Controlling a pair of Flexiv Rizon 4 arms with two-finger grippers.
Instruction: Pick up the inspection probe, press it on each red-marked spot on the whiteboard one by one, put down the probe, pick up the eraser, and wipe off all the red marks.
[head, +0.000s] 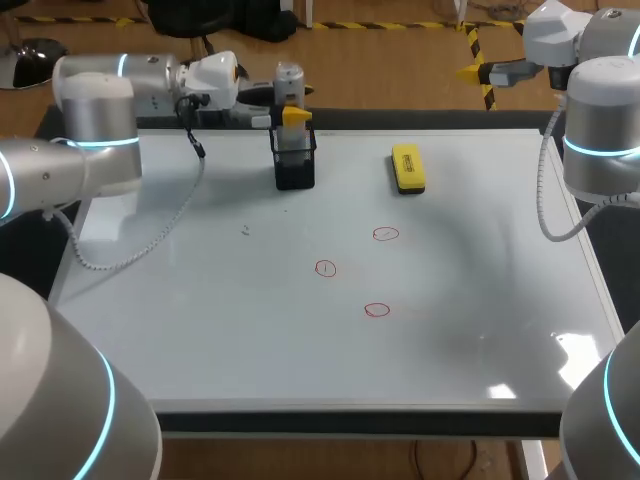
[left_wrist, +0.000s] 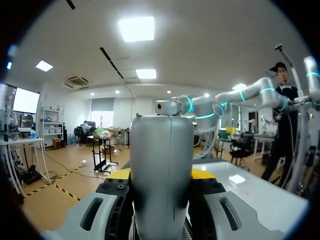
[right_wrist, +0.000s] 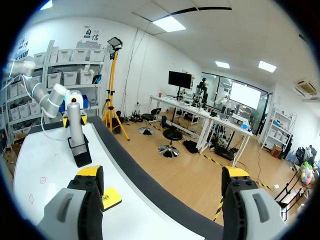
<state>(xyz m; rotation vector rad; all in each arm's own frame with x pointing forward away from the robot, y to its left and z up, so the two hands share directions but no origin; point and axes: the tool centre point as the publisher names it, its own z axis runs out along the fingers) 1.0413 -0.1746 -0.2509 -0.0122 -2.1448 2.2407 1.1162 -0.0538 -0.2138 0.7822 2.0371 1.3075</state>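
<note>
Starting with the head view: left arm enters from the left, forearm lying level along the far edge of the whiteboard (head: 480, 280), wrist pointing right, a coiled cable (head: 150, 245) drooping onto the board. Left end effector (head: 288, 117) sits at the inspection probe (head: 289, 80), which stands upright in a black holder (head: 295, 168) near the board's far edge. Yellow eraser (head: 408, 167) lies flat to the right of the holder, well apart from it. Three red marks (head: 325, 268) sit mid-board, nearer than the eraser, all intact. Right arm stands upright at the right edge, wrist folded over the far right corner. Right end effector (head: 480, 72) points left, off the board.

Left wrist view: left end effector (left_wrist: 161, 175) is closed around the grey inspection probe (left_wrist: 162, 150). The probe body fills the gap, with a yellow tip pressed against each side.

Right wrist view: right end effector (right_wrist: 162, 172) has its fingers spread wide with nothing between them. It hangs above the table edge. Eraser (right_wrist: 111, 197) lies just ahead of one finger. Farther along the whiteboard (right_wrist: 50, 165), the inspection probe (right_wrist: 74, 117) stands in its holder (right_wrist: 81, 152), with the left arm's yellow tips on both sides. Two red marks (right_wrist: 42, 180) show faintly.
</note>
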